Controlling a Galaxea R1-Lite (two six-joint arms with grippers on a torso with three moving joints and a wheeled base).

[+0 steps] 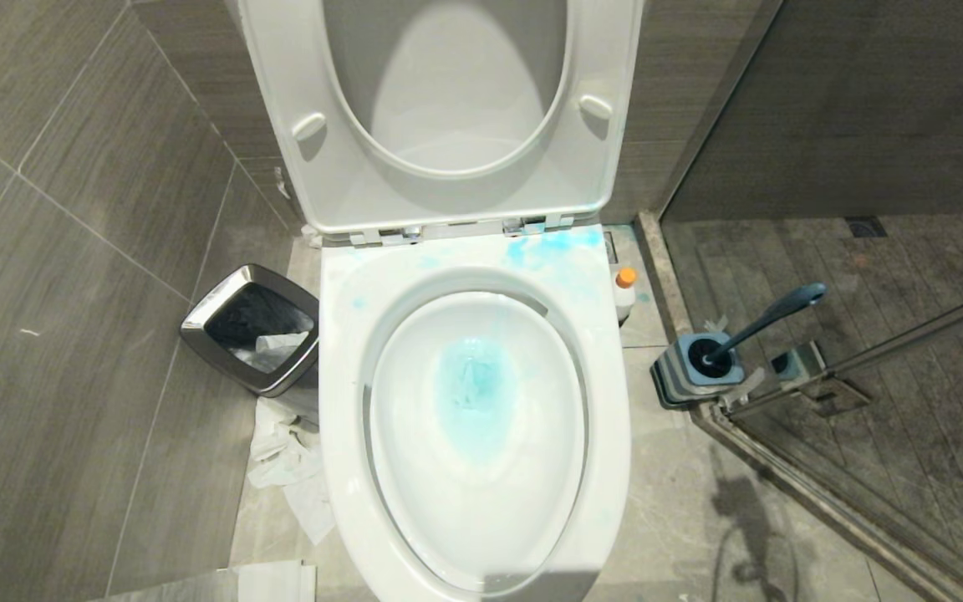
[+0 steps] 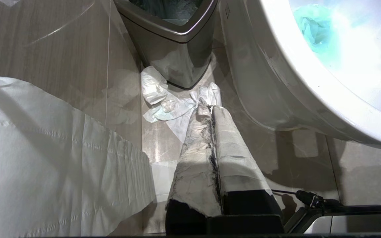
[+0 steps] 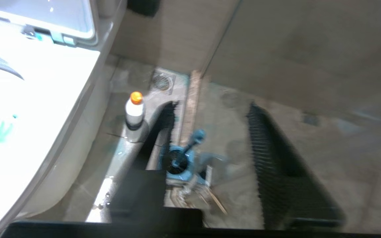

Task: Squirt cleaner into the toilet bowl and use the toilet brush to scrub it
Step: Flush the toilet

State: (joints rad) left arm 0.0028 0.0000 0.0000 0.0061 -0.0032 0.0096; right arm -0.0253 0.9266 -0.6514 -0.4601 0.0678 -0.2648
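The white toilet bowl (image 1: 339, 351) stands with seat and lid raised. Blue liquid (image 1: 473, 393) pools in it, and blue smears (image 1: 548, 247) mark the back rim. The cleaner (image 1: 625, 293), a small white bottle with an orange cap, stands on the floor right of the bowl. The toilet brush (image 1: 770, 318) sits in its square blue holder (image 1: 686, 372), handle leaning right. Neither arm shows in the head view. My right gripper (image 3: 212, 107) hangs open and empty above the floor, over the toilet brush (image 3: 185, 148) and beside the cleaner (image 3: 134, 109). My left gripper (image 2: 210, 107) is shut, parked low beside the toilet bowl (image 2: 293, 66).
A steel-rimmed waste bin (image 1: 197, 322) stands left of the bowl, with crumpled tissue (image 1: 289, 460) on the floor before it. A glass shower door and its rail (image 1: 866, 351) run just right of the brush holder. A floor drain (image 3: 161, 81) lies beyond the cleaner.
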